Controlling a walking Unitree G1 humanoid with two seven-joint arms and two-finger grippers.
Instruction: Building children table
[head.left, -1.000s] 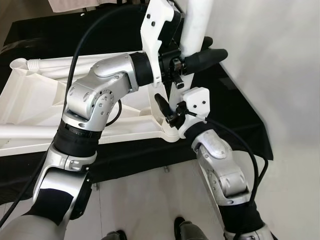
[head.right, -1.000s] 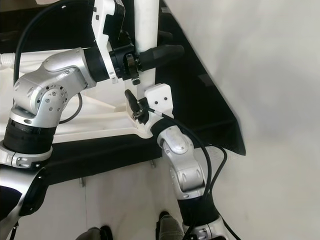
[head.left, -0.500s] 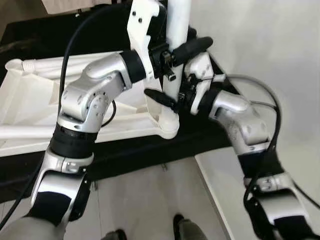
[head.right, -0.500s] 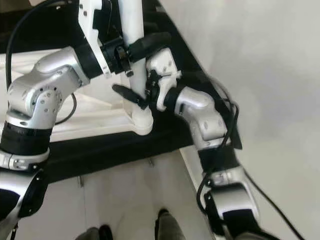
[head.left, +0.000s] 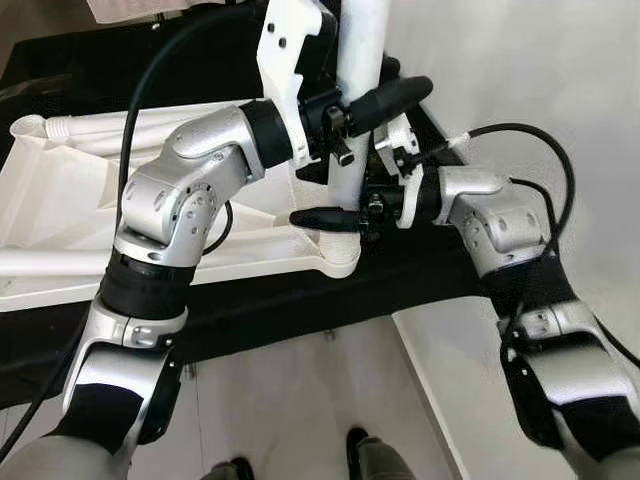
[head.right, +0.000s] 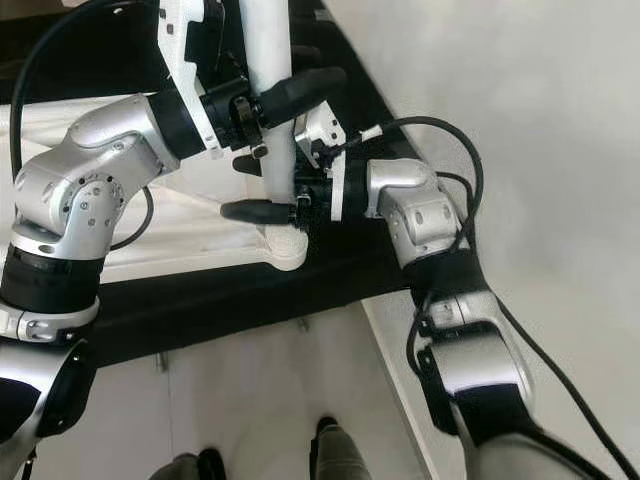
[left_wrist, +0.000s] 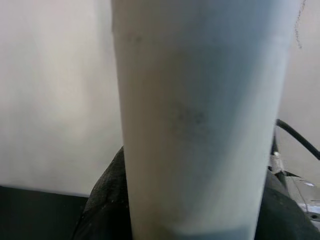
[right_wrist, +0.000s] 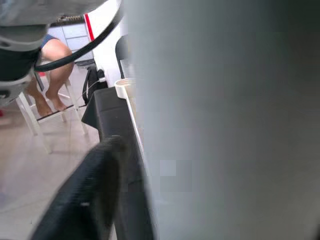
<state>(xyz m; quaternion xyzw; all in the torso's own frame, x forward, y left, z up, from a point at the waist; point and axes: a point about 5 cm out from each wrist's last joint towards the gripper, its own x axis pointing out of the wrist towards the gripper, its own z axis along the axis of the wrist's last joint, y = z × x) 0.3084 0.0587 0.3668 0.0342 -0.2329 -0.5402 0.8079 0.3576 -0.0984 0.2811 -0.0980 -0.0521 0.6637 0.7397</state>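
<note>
Swinging up from below, the right gripper (head.left: 345, 205) now straddles the white leg (head.left: 358, 60) just above its corner socket on the upturned tabletop (head.left: 60, 200); the left gripper (head.left: 365, 90) clamps it higher. Only one leg stands. Right wrist view adds a seated person's legs (right_wrist: 52, 75).

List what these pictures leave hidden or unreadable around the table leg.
- Top of the white leg: cut off by the upper edge in both eye views.
- Left end effector: its far finger is hidden behind the leg.
- Right wrist view: blurred by closeness.
</note>
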